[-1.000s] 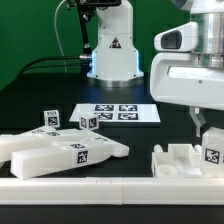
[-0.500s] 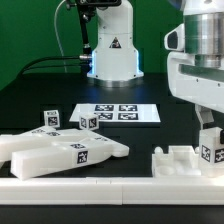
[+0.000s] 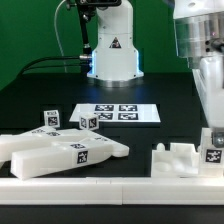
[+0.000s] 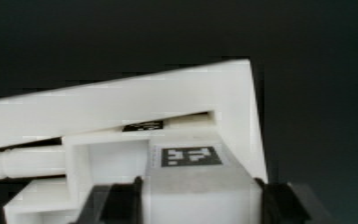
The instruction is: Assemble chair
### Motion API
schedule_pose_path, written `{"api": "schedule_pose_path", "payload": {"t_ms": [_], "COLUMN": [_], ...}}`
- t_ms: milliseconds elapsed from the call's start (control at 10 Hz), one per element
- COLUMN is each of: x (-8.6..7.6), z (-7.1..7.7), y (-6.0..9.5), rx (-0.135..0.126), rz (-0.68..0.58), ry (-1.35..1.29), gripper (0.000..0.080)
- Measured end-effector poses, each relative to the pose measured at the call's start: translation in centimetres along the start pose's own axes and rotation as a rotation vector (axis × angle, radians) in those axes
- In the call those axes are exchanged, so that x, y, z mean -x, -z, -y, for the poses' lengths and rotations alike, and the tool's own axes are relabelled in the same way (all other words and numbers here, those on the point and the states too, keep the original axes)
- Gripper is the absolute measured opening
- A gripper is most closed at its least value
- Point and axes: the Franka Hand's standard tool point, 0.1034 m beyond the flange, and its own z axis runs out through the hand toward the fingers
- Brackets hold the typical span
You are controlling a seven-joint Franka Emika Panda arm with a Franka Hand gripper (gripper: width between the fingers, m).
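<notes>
My gripper (image 3: 210,140) hangs at the exterior view's right, over the right end of the white slotted panel (image 3: 177,160). It is shut on a white tagged chair part (image 3: 212,155) that stands upright at that end of the panel. In the wrist view this tagged part (image 4: 188,160) fills the gap between the two dark fingers (image 4: 101,202) of the gripper (image 4: 190,208), and the panel (image 4: 149,95) spreads out beyond it. Whether the part is seated in the panel is hidden. Long tapered legs (image 3: 60,150) lie at the left.
Two small tagged blocks (image 3: 52,118) (image 3: 86,122) sit behind the legs. The marker board (image 3: 118,114) lies flat mid-table, in front of the robot base (image 3: 110,55). A white rail (image 3: 100,188) runs along the front edge.
The wrist's bulk has shifted toward the exterior view's right. The tagged part in the fingers stays at nearly the same spot by the panel.
</notes>
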Motion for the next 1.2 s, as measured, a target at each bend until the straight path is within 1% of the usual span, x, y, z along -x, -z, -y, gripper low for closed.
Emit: {"api": "schedule_pose_path", "payload": {"t_ms": [100, 300, 400, 500, 600, 700, 900, 1200], "x": [0.0, -0.1, 0.0, 0.1, 0.3, 0.2, 0.0, -0.1], "z": [0.0, 0.0, 0.0, 0.0, 0.0, -0.3, -0.9, -1.0], "y": [0.0, 0.0, 0.0, 0.3, 1.3, 2.4, 4.3, 3.9], "rx": [-0.003, -0.004, -0.004, -0.002, -0.009, -0.015, -0.023, -0.018], "rz": [-0.002, -0.004, -0.004, -0.002, 0.007, 0.015, 0.027, 0.023], "ry": [-0.062, -0.064, -0.062, -0.022, 0.034, 0.059, 0.113, 0.113], "gripper": [0.0285, 0.0285, 0.0374, 0.0526, 0.0611, 0.0638, 0.0648, 0.0649]}}
